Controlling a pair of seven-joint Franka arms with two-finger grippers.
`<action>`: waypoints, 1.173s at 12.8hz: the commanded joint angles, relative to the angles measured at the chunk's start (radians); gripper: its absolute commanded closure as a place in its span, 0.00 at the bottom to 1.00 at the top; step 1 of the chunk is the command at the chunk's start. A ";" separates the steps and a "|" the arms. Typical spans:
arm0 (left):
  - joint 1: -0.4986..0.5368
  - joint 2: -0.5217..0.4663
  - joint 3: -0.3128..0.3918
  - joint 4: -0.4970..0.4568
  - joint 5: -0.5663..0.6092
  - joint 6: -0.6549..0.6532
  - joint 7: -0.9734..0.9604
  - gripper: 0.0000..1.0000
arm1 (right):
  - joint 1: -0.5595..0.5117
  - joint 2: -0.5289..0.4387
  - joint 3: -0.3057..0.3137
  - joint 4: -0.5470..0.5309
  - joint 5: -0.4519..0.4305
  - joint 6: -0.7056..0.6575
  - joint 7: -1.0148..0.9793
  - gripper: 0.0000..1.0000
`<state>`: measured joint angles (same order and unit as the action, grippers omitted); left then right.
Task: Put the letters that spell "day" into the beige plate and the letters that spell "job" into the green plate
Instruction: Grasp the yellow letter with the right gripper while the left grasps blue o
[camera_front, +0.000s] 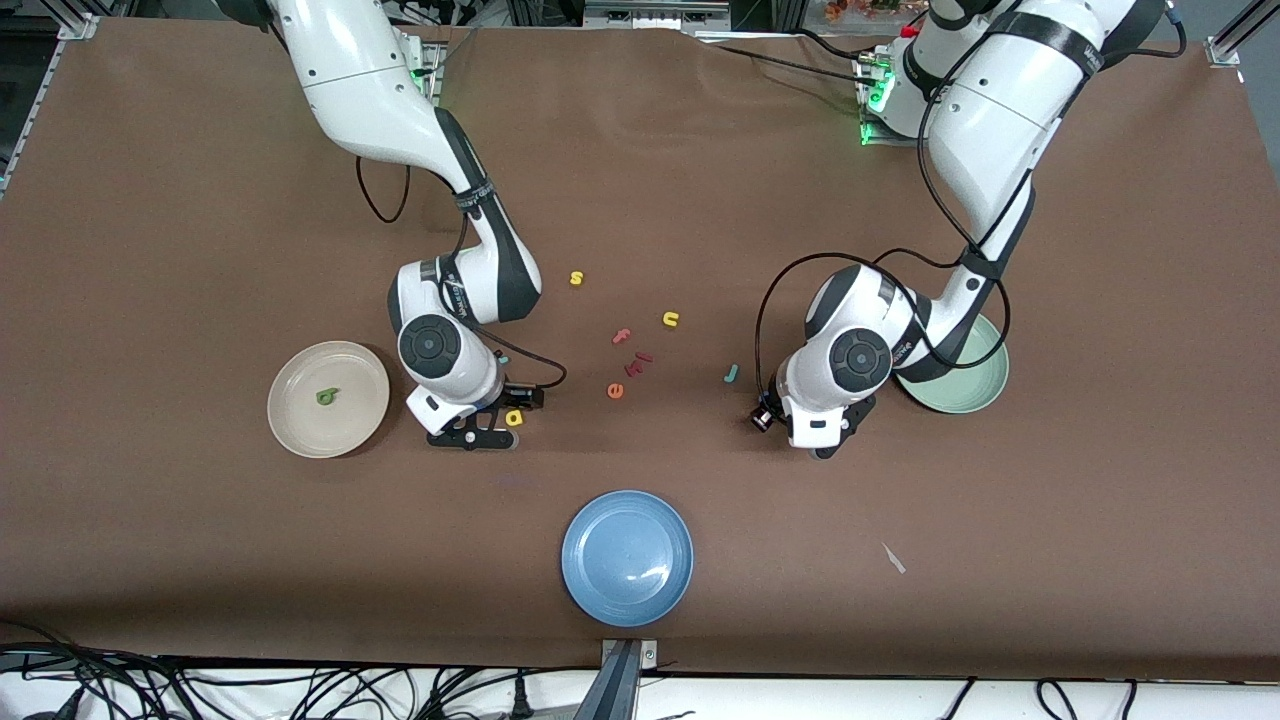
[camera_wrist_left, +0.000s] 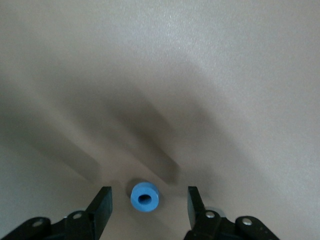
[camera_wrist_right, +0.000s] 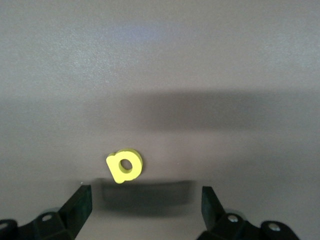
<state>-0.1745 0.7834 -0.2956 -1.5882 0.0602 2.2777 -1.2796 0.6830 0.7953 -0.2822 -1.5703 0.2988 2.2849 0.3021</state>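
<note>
L tool is sitting low over the bench, just beside the green plate, toward the L arm's end. Its fingers are standing apart w/ the blue "o" lying flat on the bench between them, not touched on either side.

R tool is sitting low over the bench just beside the beige plate, toward the R arm's end. Its fingers are spread wide; the yellow "a" is lying flat on the bench near the gap between the tips, apart from both.

Green "d" is lying in the beige plate. Green plate is partly hidden by the L arm; can't tell if anything's in it.

Teal "j" is lying on the bench between the L arm and the loose letters mid-bench: orange "e", pink "f", another reddish piece, yellow "u", yellow "s". Blue plate is sitting nearer the front camera than all of them.
</note>
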 joint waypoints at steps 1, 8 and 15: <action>-0.017 0.027 0.013 0.042 0.023 -0.004 -0.012 0.37 | 0.001 0.034 -0.002 0.059 0.009 -0.009 -0.015 0.09; -0.023 0.027 0.015 0.043 0.024 -0.004 -0.010 0.64 | 0.000 0.062 0.015 0.093 0.008 -0.005 -0.017 0.17; -0.019 0.019 0.013 0.042 0.050 -0.018 -0.003 0.83 | -0.010 0.070 0.015 0.114 0.008 -0.007 -0.043 0.33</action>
<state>-0.1860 0.7982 -0.2885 -1.5660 0.0828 2.2770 -1.2787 0.6804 0.8350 -0.2663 -1.5045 0.2988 2.2865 0.2816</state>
